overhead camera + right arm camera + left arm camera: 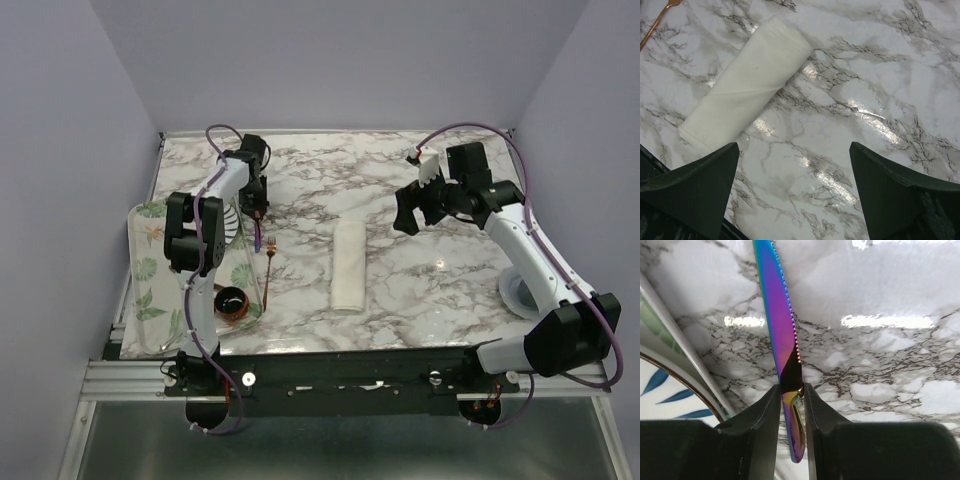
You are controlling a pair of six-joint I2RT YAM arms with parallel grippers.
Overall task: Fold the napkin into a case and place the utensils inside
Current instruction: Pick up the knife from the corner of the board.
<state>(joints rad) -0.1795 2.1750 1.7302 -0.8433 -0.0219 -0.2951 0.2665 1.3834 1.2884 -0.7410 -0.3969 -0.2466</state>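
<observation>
Top view, left gripper (259, 212): pointed down at the marble table (420, 290), left side, with the purple-blue utensil (261, 240) at its tip.
Top view, copper fork (270, 268): lay just beside that utensil.
Top view, case (348, 265): lay mid-table, well apart from both grippers.
Top view, right gripper (420, 212): raised on the right, jaws apart.
Left wrist, fingers (767, 410): still slightly open around the utensil's (780, 315) handle, serrated blade pointing away.
Right wrist, right gripper (794, 150): spread wide with nothing between; the case (745, 85) lay beyond, the fork (657, 20) at the top-left corner.
</observation>
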